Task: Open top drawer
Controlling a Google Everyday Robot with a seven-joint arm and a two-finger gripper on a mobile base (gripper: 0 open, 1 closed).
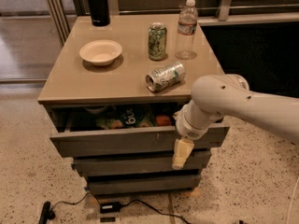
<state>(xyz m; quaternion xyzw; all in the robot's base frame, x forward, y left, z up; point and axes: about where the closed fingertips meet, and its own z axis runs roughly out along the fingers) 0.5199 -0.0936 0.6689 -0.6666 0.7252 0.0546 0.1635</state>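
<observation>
The top drawer (117,143) is a wide grey slab front with no handle, standing pulled out a short way from under the tan cabinet top (70,85). Green snack bags (126,120) and an orange item (163,121) show in the gap behind it. My gripper (181,154) hangs pointing down in front of the drawer's right end, its pale yellow tip over the lower edge of that front. The white arm (219,101) reaches in from the right and covers the drawer's right corner.
Two narrower grey drawer fronts (131,164) sit shut below. On the top stand a white bowl (100,52), an upright green can (157,41), a can lying on its side (165,76), a water bottle (187,29) and a black bottle (98,3). A black cable and adapter (110,206) lie on the floor.
</observation>
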